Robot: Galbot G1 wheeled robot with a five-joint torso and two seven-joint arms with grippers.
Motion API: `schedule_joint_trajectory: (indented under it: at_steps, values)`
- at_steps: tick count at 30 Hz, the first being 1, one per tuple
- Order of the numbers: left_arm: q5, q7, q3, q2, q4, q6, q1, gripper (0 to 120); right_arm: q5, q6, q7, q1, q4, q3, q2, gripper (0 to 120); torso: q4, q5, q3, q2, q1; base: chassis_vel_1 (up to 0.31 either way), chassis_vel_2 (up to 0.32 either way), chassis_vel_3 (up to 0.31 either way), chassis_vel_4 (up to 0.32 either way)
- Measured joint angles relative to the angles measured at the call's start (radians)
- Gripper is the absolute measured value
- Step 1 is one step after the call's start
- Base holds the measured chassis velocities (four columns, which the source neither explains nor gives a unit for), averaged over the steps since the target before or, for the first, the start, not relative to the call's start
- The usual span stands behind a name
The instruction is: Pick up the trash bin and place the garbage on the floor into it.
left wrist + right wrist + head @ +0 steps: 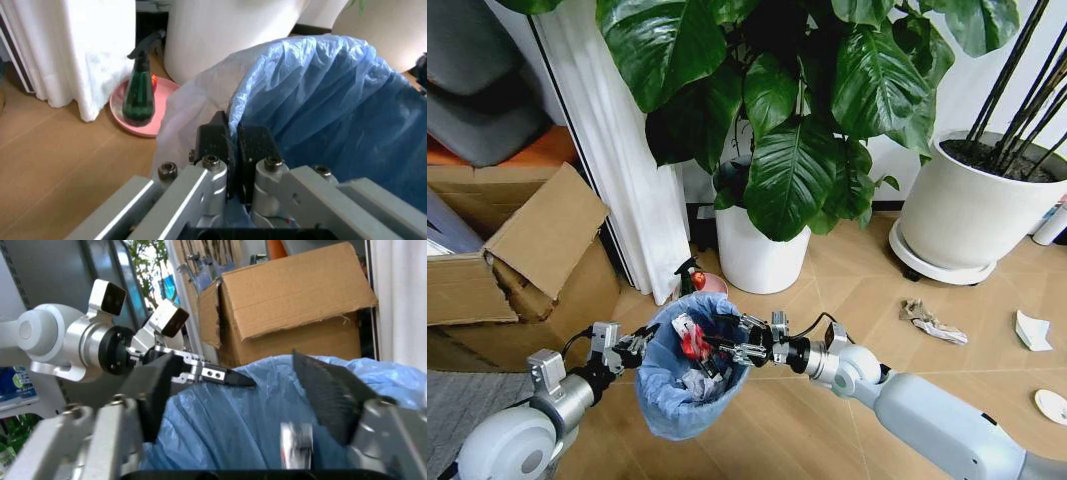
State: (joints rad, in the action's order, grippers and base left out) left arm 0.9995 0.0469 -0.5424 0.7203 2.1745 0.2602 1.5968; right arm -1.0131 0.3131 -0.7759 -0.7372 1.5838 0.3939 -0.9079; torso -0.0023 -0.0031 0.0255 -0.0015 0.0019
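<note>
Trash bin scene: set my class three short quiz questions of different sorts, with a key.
1. True or false: the left tool is shut on the rim of the trash bin.
2. The right tool is: A open over the bin, B shut on paper, C resting on the floor.
3. Fill in: a crumpled scrap of garbage lies near the large white ____.

Key: 1 true; 2 A; 3 pot.

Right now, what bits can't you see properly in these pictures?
- Head view: the bottom of the small round bin with the crinkled light-blue bag is hidden by the bag and its scraps.
- Right wrist view: a small silvery thing between the open right gripper fingers is blurred.
- Left wrist view: the bin rim is hidden where the left gripper pinches it.
- Head view: the white disc is cut off by the edge.
</note>
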Motion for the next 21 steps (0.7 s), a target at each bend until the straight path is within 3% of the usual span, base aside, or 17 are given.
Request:
schedule_joint_trajectory:
  at_steps: [1, 7, 10, 15, 17, 18, 21]
  values:
    - [0.000, 0.000, 0.000, 0.000, 0.000, 0.000, 0.000, 0, 0.000, 0.000, 0.000, 0.000, 0.000, 0.000, 0.000, 69, 0.0000, 0.0000, 0.000, 0.000, 0.000, 0.000, 0.000, 0.000, 0.000]
    - [0.002, 0.002, -0.004, 0.001, 0.000, 0.000, 0.001, 0, -0.017, -0.001, 0.028, -0.013, 0.025, -0.033, -0.011, 94, 0.0002, -0.0001, 0.000, 0.000, 0.000, 0.000, 0.000, 0.000, 0.000]
    - [0.001, 0.004, -0.010, 0.007, -0.001, 0.000, 0.001, 0, -0.017, -0.001, 0.044, -0.049, 0.031, -0.088, -0.022, 99, 0.0005, 0.0000, 0.000, 0.000, 0.000, 0.000, 0.000, 0.000, 0.000]
    - [0.003, 0.008, -0.044, 0.025, 0.007, 0.000, 0.001, 0, 0.019, -0.023, 0.094, -0.190, 0.042, -0.298, -0.014, 100, 0.0000, 0.0001, 0.000, 0.000, 0.000, 0.000, 0.000, 0.000, 0.000]
    - [-0.002, 0.007, -0.057, 0.041, 0.010, 0.000, 0.006, 0, 0.052, -0.030, 0.177, -0.281, 0.059, -0.426, -0.008, 100, -0.0002, 0.0003, 0.000, 0.000, 0.000, 0.000, 0.000, 0.000, 0.000]
    - [-0.002, 0.007, -0.057, 0.041, 0.010, 0.000, 0.006, 0, 0.052, -0.030, 0.177, -0.281, 0.059, -0.426, -0.008, 100, -0.0002, 0.0003, 0.000, 0.000, 0.000, 0.000, 0.000, 0.000, 0.000]
    - [-0.019, 0.006, -0.071, 0.081, 0.010, 0.000, 0.012, 0, 0.108, -0.041, 0.310, -0.435, 0.090, -0.623, -0.022, 100, 0.0003, 0.0000, 0.000, 0.000, 0.000, 0.000, 0.000, 0.000, 0.000]
